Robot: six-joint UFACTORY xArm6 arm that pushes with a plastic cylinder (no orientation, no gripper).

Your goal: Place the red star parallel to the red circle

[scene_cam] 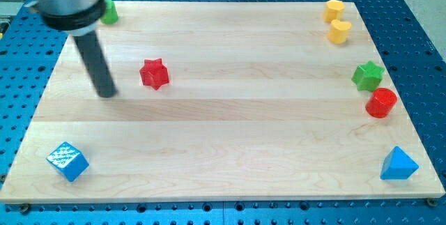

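The red star (pixel 155 74) lies on the wooden board (pixel 223 127) in its upper left part. The red circle (pixel 381 103) stands near the board's right edge, just below the green star (pixel 367 76). My tip (pixel 106 93) rests on the board to the left of the red star and a little lower, a short gap away and not touching it. The rod rises up and to the left to a dark round mount at the view's top left.
A green block (pixel 109 12) is partly hidden behind the mount at the top left. Two yellow blocks (pixel 334 9) (pixel 339 32) sit at the top right. A blue cube (pixel 67 161) lies at the bottom left, a blue triangle (pixel 399 164) at the bottom right.
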